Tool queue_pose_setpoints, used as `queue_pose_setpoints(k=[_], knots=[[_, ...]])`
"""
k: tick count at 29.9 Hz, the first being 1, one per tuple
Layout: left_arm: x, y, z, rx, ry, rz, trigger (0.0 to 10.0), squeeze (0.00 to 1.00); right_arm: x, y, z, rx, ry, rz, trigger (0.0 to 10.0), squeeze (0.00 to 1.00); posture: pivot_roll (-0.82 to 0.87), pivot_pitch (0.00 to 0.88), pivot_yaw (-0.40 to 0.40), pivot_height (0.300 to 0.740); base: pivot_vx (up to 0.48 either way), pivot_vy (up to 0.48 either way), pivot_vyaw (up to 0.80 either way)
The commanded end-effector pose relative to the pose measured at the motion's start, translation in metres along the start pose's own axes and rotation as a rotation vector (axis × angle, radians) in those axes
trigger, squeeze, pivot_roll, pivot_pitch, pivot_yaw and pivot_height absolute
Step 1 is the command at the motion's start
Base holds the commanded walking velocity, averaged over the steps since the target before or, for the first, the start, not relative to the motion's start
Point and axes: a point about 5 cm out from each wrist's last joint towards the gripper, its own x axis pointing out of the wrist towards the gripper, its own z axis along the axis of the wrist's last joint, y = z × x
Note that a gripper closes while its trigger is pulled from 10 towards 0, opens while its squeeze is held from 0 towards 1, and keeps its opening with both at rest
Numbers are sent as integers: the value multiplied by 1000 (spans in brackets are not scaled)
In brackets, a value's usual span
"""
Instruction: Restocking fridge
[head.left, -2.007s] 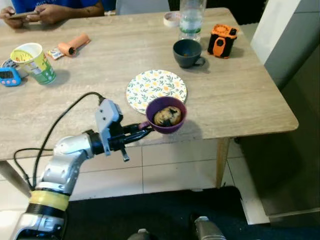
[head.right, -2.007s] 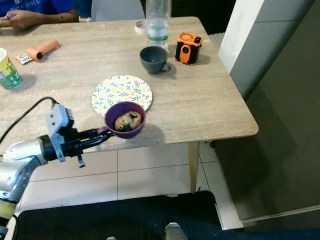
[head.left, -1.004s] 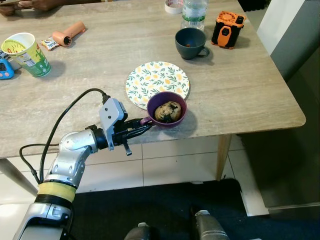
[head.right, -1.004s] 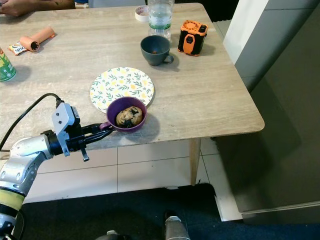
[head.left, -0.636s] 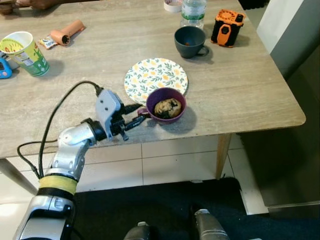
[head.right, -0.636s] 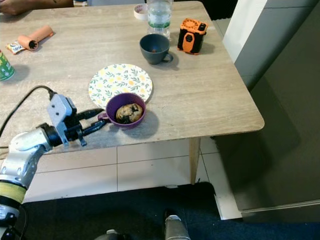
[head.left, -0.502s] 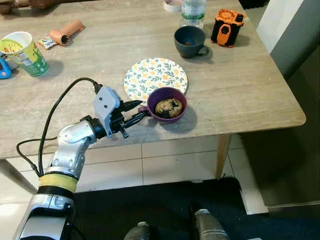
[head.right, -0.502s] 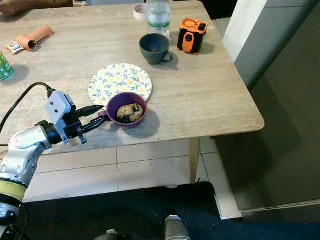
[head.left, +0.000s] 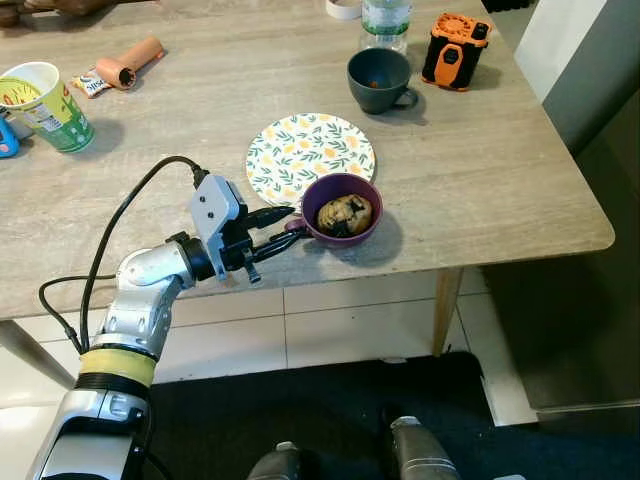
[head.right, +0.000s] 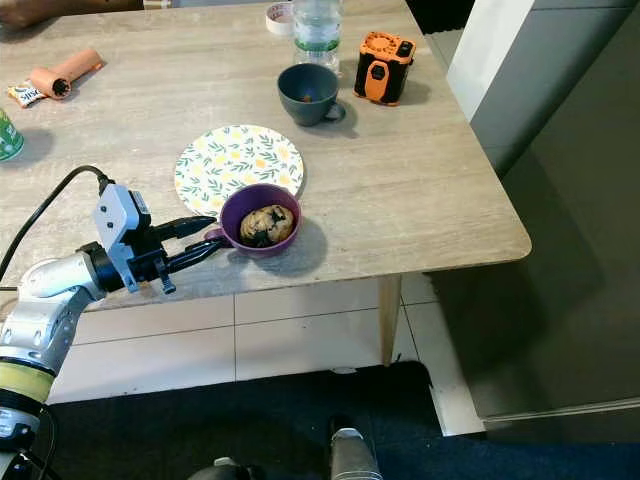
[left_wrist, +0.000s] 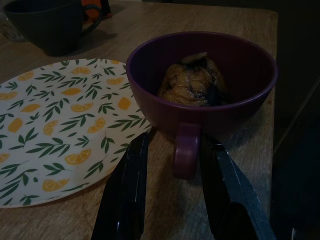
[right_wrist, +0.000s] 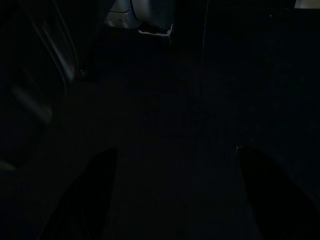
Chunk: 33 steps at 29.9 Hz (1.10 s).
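A purple cup (head.left: 342, 205) with a muffin (head.left: 345, 213) inside stands on the wooden table (head.left: 480, 200), near its front edge and just in front of a flowered plate (head.left: 310, 158). My left gripper (head.left: 290, 224) is open at table height. Its two black fingers lie on either side of the cup's handle (left_wrist: 186, 152) with a gap on the left side only. In the left wrist view the cup (left_wrist: 240, 100) is close ahead, upright. In the dark right wrist view the right gripper (right_wrist: 172, 190) hangs idle, its finger shapes wide apart.
Behind the plate stand a dark grey mug (head.left: 377, 80), a water bottle (head.left: 385, 20) and an orange device (head.left: 455, 50). A green paper cup (head.left: 45, 105) and an orange tube (head.left: 130, 65) lie far left. A grey panel (head.left: 600, 80) rises right of the table.
Two seconds ago my left gripper held the cup by its handle at the table edge. It set the cup down and then opened; the fingers now straddle the handle.
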Motion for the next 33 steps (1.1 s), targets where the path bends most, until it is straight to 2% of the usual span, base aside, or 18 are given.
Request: queue_pose_setpoints(k=[1,18,33], knots=[[4,-8,-4,-21,-9,-29,10000,0,-5,4,-18,21,50,4,10000,0,-125,377,28,740,0,0,0],[13,-5,-3,-11,-26,5,10000,0,-8,4,-24,26,53,3,10000,0,-149,395,30,740,0,0,0],[24,-15,-5,-33,-39,-54,10000,0,-9,4,-25,26,46,4,10000,0,-158,399,34,740,0,0,0]])
